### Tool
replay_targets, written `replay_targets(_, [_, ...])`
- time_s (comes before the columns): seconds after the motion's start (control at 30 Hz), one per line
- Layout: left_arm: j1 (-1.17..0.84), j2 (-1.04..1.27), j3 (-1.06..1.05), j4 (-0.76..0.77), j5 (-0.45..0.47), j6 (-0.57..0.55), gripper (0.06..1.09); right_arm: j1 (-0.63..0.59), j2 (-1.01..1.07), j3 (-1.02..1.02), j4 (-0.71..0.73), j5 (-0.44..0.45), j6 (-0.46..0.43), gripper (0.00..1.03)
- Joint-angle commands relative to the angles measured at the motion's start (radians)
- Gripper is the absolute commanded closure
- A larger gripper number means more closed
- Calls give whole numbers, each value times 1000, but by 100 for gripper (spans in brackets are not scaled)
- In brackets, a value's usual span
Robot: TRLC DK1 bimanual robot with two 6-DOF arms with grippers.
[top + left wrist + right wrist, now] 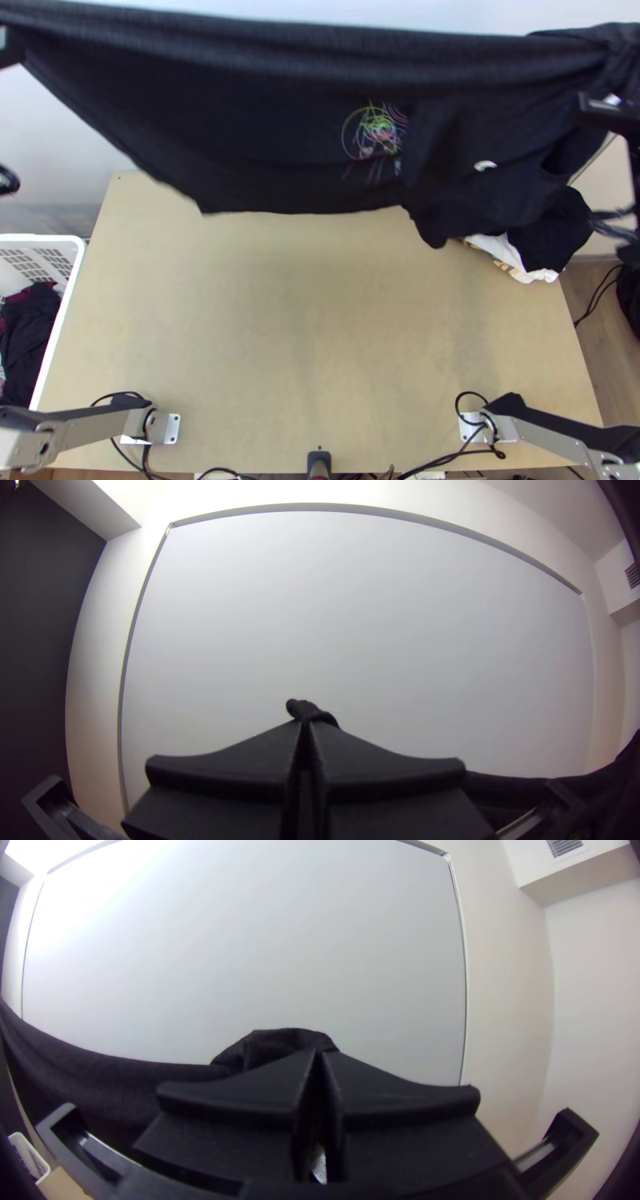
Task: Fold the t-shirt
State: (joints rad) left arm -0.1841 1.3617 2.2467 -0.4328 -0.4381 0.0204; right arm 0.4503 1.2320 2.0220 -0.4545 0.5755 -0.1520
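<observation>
A black t-shirt (264, 120) with a colourful print hangs stretched between both grippers, high over the table's far side; its lower edge dangles unevenly. At the top left, the left gripper (10, 56) holds one upper corner. The right gripper (612, 112) has the opposite end, where the cloth is bunched. In the left wrist view, the left gripper (305, 728) is closed, with a small tuft of the shirt (308, 711) poking out past its tips. A larger fold of the shirt (277, 1045) rises behind the closed right gripper (321, 1059) in the right wrist view.
The light wooden table (280, 320) lies below. A white basket (74, 276) with dark clothes stands off its left side. White cloth (518, 268) and black cloth (560, 236) lie heaped at the table's far right. Cables (448, 458) run along the near edge.
</observation>
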Motion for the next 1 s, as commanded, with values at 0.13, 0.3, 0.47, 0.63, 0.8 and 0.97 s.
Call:
replay_targets(0.13, [-155, -193, -24, -222, -8, 41, 105, 146, -157, 6, -202, 133, -112, 100])
replay_targets(0.3, [-184, -296, -22, -350, 7, 41, 105, 149, -230, 4, -435, 129, -77, 100])
replay_targets(0.47, [-183, -378, -24, -574, 25, -10, 105, 182, -324, -98, -685, 55, 106, 100])
replay_targets(0.63, [-181, -437, -35, -791, 53, -59, 105, 165, -431, -290, -793, -97, 258, 100])
replay_targets(0.8, [-169, -516, -220, -871, 171, -97, 105, 166, -451, -402, -825, -223, 368, 100])
replay_targets(0.97, [-164, -556, -480, -765, 200, -117, 105, 188, -437, -529, -768, -287, 407, 100])
